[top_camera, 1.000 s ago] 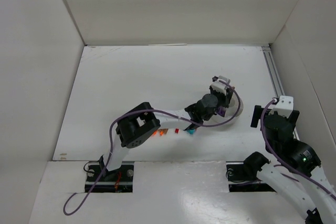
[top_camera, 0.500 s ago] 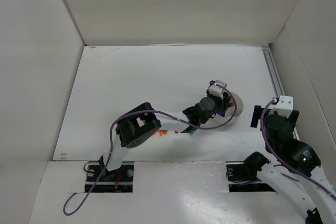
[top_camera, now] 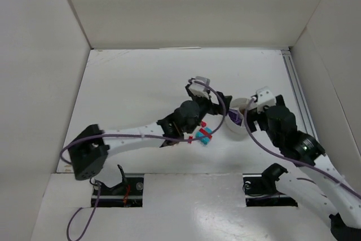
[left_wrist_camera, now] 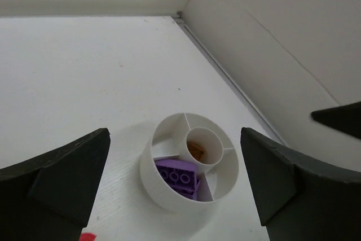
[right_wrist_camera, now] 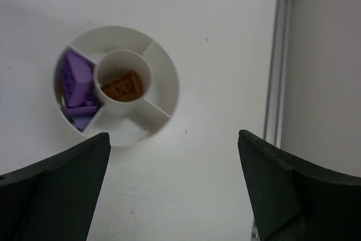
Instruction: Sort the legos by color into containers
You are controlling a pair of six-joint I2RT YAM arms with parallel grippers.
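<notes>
Two grippers: the left gripper [left_wrist_camera: 174,136] and the right gripper [right_wrist_camera: 173,135] both have their fingers spread wide and hold nothing.
Bowl: one small round white plastic bowl [top_camera: 232,129], with four wedges around a centre cup, stands on the white table [top_camera: 130,83] between the two grippers.
Sorted pieces: purple studded bricks [right_wrist_camera: 76,86], at least two, lie in one wedge. One orange-brown piece [right_wrist_camera: 124,86] lies in the centre cup. The other three wedges look bare.
Loose pieces: a small cluster of red and teal plastic bricks [top_camera: 203,135], about four but too tiny to count surely, sits on the table.
Key relation: the cluster lies just near-left of the bowl, beside the left wrist and behind its fingertips, which point at the bowl.
Nearer arm: the left, as I judge it. The right hovers on the bowl's opposite side.
Long axis of pieces: cannot tell.
Next move: the left gripper likely needs to pull back toward its base, then descend.
</notes>
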